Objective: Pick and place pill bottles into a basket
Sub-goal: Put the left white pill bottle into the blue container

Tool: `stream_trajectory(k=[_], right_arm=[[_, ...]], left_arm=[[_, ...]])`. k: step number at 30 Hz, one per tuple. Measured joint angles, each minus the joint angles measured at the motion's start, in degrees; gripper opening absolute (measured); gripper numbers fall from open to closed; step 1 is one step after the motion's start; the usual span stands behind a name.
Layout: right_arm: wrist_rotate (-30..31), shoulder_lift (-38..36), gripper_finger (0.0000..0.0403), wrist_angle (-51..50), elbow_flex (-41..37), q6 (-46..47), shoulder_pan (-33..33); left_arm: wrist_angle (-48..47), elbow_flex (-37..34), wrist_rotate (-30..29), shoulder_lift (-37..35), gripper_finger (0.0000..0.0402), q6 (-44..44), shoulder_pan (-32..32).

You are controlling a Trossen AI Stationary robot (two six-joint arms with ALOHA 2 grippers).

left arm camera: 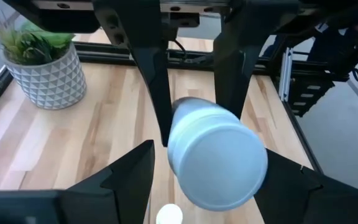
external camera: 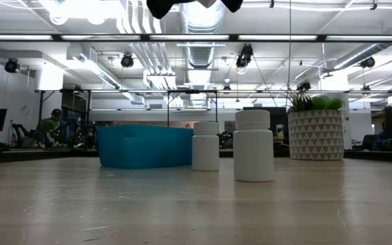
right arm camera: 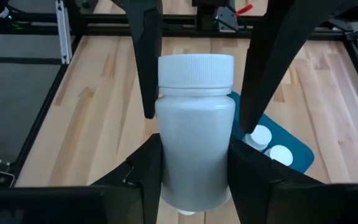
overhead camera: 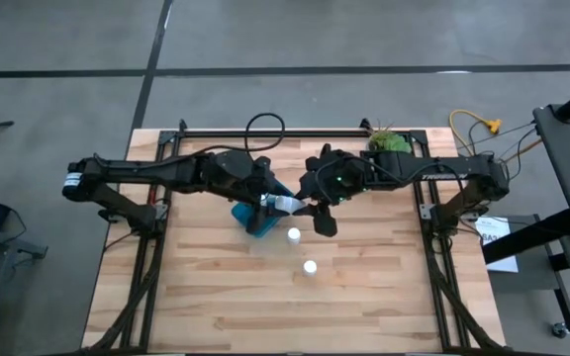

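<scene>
A white pill bottle [right arm camera: 194, 124] hangs in the air over the middle of the table, with my right gripper [right arm camera: 194, 171] shut on it. My left gripper [left arm camera: 207, 186] is open. Its fingers [right arm camera: 146, 68] stand on either side of the bottle's cap [right arm camera: 196, 70], and I see no touch. The teal basket [overhead camera: 247, 220] rests on the table just below the two grippers, with two white caps [right arm camera: 271, 145] showing inside it. Two more pill bottles [external camera: 205, 145] [external camera: 253, 145] stand upright on the table near the basket. My right gripper pinches the lower body of the bottle [right arm camera: 174, 171] between its two fingers. The fingers come from the table's right side, slanting down, and lie along the bottle. The bottle is lifted clear, its cap end pointing away toward my left gripper.
A white patterned pot with a green plant [external camera: 316, 133] stands at the far right of the table. Black frame rails [overhead camera: 433, 237] run along both side edges and the far edge. Bare wood [overhead camera: 295, 307] lies toward the near edge.
</scene>
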Motion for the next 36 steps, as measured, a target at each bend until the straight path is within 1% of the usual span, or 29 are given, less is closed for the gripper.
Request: stream_trajectory(k=[4,9,13,24,34,36], right_arm=[[0.0,0.0,0.0136,-0.2,0.0,0.2,0.0],[0.0,0.0,0.0136,-0.2,0.0,0.4,0.0],[0.0,0.0,0.0136,-0.2,0.0,0.7,0.0],[-0.2,-0.1,0.0139,-0.2,0.0,0.9,0.0],[-0.7,-0.1,0.0203,-0.2,0.1,1.3,0.0],[-0.6,-0.1,0.0213,-0.7,0.8,1.3,-0.1]], left_arm=[[0.0,0.0,0.1,0.0,0.0214,0.0,0.0],[0.0,0.0,0.9,0.0,0.0183,0.0,0.0],[0.0,0.1,1.1,0.0,0.0167,0.0,0.0],[0.2,0.3,1.1,0.0,0.016,0.0,0.0],[-1.2,0.4,1.1,-0.7,0.0157,0.3,0.0],[-2.8,0.3,0.9,-0.9,0.0157,0.3,0.0]])
